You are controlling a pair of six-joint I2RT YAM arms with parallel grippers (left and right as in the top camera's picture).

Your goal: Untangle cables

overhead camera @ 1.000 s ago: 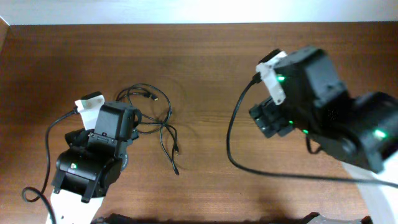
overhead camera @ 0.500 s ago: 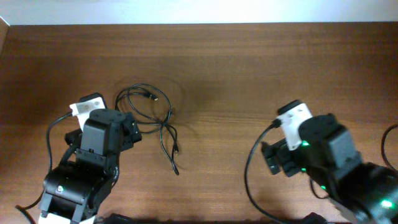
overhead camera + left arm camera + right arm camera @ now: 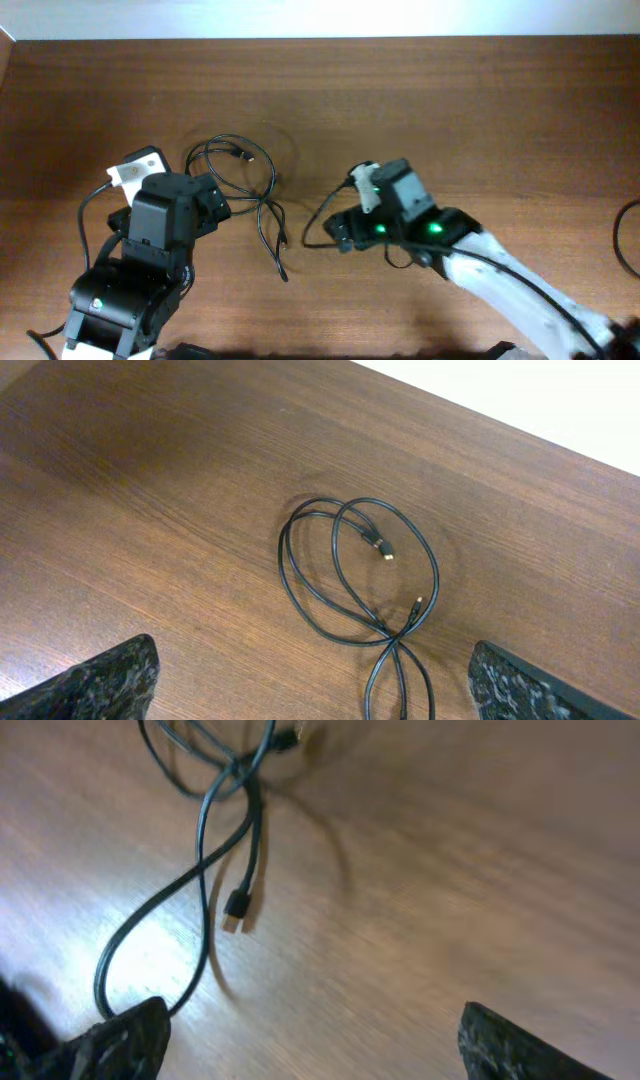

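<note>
The cables [image 3: 243,180] are thin black cords lying in overlapping loops on the wooden table [image 3: 450,110], with two tails running toward the front. In the left wrist view the loops [image 3: 345,565] show two gold-tipped plugs and cross just ahead of my fingers. My left gripper [image 3: 216,203] [image 3: 315,695] is open and empty, at the left of the loops. My right gripper [image 3: 338,238] [image 3: 320,1045] is open and empty, low over the table right of the tails. In the right wrist view one tail [image 3: 245,850] ends in a plug, and another curves down beside my left finger.
A thicker black cable [image 3: 318,215] wired to the right arm arcs beside its gripper. The right arm [image 3: 500,270] reaches in from the front right. The left arm's base [image 3: 159,358] sits at the front left. Another robot cable [image 3: 628,235] shows at the right edge.
The right arm has swung from the far right down and across to the left, ending low beside the cable tails. The left arm drew back slightly. The cables have not moved.
</note>
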